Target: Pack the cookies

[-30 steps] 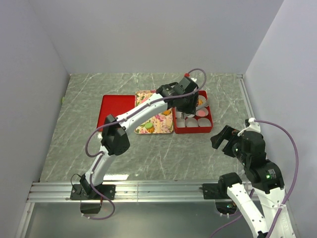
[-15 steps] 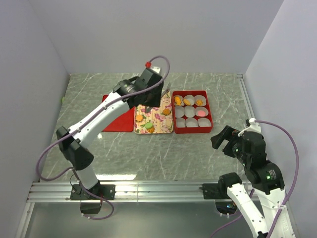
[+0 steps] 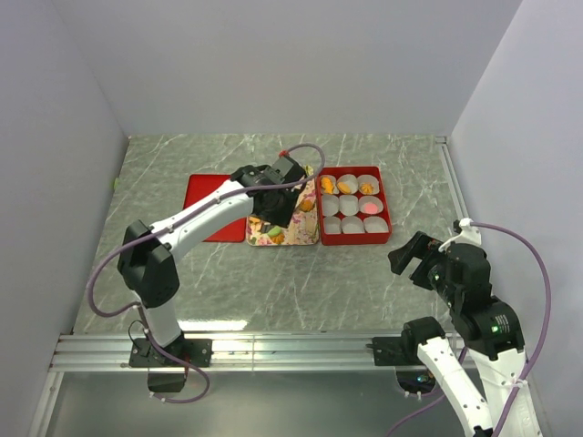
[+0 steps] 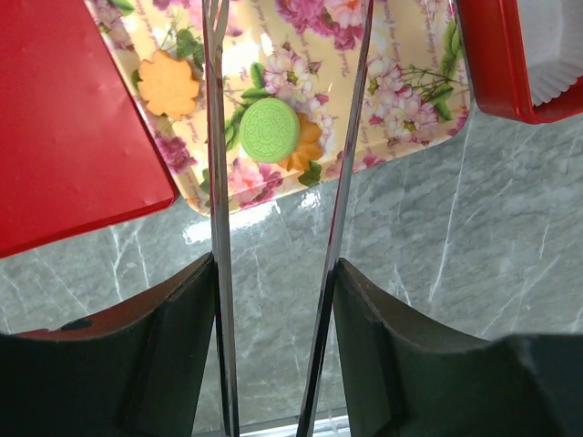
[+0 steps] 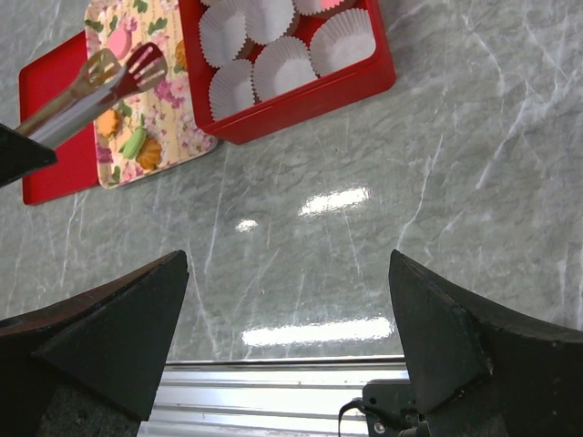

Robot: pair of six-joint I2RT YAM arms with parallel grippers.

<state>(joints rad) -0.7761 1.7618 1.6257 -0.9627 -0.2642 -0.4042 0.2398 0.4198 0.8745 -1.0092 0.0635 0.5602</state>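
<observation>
At the near right, the right gripper [image 3: 412, 255] is held above the grey marble table [image 3: 273, 282]. Its fingers are spread wide and nothing is carried.

Farther in, near the middle, the left gripper [image 4: 273, 269] is clamped on a pair of metal tongs [image 4: 219, 182]. The tongs' two arms are parted and pointed down over the floral tray [image 3: 305, 238].

Close to the tray's near edge a green cookie [image 4: 271, 130] is seen, resting partly on an orange cookie [image 4: 308, 150]. Both are framed between the tong arms in the left wrist view. A leaf-shaped orange cookie [image 4: 168, 84] lies apart to the left.

A flat red lid [image 3: 205, 196] is set just left of the tray. The red box [image 5: 310, 96] is set just right of it, lined with white paper cups [image 5: 273, 68]. The near cups are empty; several far cups are filled with orange pieces and one with pink.

Trouble is most likely from the overlap. If the tongs are squeezed here, both stacked cookies could be caught, or the green one could be skidded off the tray's near edge. A round cookie could also be lost from smooth metal tips on the way to the box. A light paper cup could be tipped if brushed.
</observation>
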